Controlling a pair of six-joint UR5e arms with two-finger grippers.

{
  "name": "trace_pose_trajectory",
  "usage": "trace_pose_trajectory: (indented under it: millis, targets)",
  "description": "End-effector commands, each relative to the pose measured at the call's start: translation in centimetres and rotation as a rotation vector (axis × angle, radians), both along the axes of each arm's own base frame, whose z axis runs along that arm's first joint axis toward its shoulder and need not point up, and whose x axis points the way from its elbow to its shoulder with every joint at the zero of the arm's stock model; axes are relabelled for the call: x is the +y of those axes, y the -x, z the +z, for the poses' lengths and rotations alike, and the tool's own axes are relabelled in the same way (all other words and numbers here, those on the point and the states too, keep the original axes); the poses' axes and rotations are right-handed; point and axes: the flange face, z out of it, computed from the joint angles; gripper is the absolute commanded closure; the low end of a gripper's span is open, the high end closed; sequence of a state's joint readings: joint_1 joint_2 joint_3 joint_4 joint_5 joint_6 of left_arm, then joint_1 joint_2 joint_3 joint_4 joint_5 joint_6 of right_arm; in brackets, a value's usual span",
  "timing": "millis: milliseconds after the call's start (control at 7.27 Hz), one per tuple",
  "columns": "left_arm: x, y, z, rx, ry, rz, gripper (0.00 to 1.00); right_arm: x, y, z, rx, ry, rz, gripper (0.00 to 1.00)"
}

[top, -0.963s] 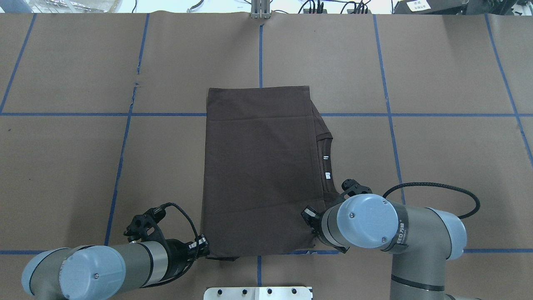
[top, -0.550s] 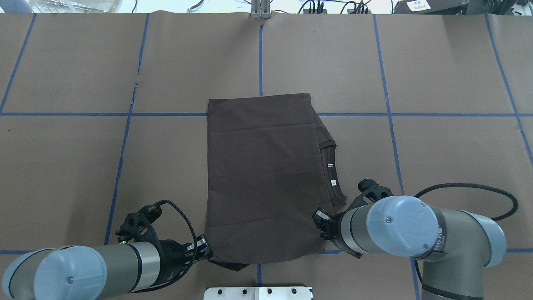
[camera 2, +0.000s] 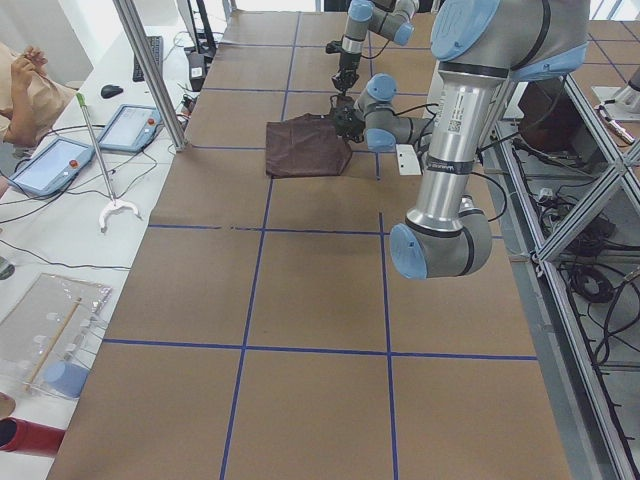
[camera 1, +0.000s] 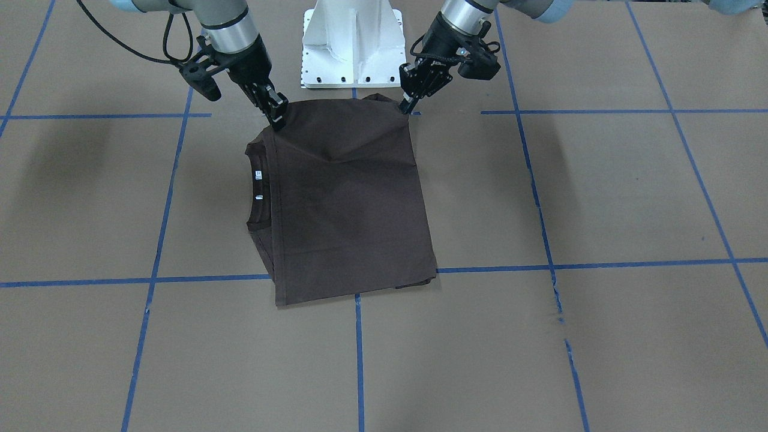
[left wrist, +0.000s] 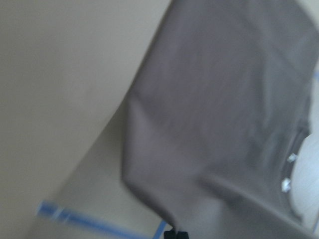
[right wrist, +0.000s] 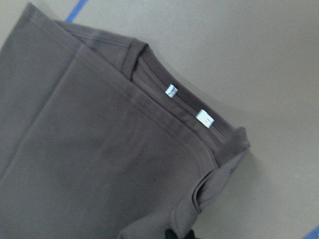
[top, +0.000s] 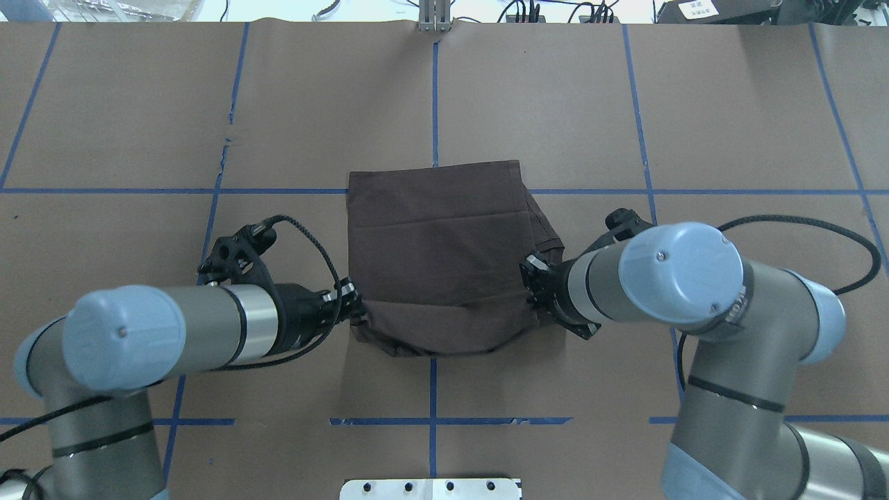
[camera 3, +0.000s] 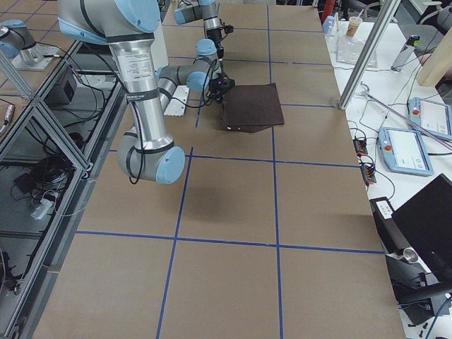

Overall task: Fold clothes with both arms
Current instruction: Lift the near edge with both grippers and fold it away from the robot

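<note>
Change since the earlier frames: both grippers have moved from the near tape line toward the middle of the table, taking the shirt's near edge up and forward. The far edge has stayed about where it was, by the cross line.

- Left arm (top: 139, 340): enters from the lower left of the overhead view, with the forearm pointing right.
- Left gripper (top: 353, 307): clamped on the shirt's near-left corner, which is raised off the table. Its wrist view is blurred and shows hanging cloth and part of the table.
- Shirt (top: 437, 243): dark brown, at the middle of the table. The far part lies flat. The near part is lifted, sags between the two grippers and bulges toward the robot.
- Collar (camera 1: 257, 180): ribbed, on the shirt's right side, partly covered by the folded layer.
- Labels (right wrist: 171, 91): two, white, inside the neck.
- Right gripper (top: 533, 288): pinched shut on the near-right corner, just beside the collar.
- Right arm (top: 694, 278): enters from the lower right, with the forearm pointing left.
- Table (top: 139, 104): covered in brown paper, with a grid of blue tape (top: 434, 97).
- Base (camera 1: 354, 42): white, between the arms at the robot's edge.
</note>
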State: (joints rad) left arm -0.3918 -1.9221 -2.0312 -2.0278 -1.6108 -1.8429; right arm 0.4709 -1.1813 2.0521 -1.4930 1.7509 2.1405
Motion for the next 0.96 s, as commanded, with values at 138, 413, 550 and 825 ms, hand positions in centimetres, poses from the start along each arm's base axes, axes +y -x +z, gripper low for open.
trace_pose_trajectory:
  millis: [138,413,550,825]
  targets:
    - [-7.4,-1.0,1.7,-0.105,-0.090,-0.044,1.00,-9.3,2.0,-1.3,0.027,0.041,0.067,1.00]
    - [-12.0,-1.3,2.6,-0.171,-0.128,-0.079,1.00,-13.5,2.7,-0.8,0.064,0.040,0.053,1.00]
    - [-15.4,-2.4,4.2,-0.204,-0.142,-0.104,0.99,-16.5,4.6,0.0,0.060,0.021,0.056,1.00]
    - [-26.0,-4.6,10.6,-0.257,-0.223,-0.165,0.54,-28.1,9.3,5.1,0.074,-0.094,0.052,0.01]
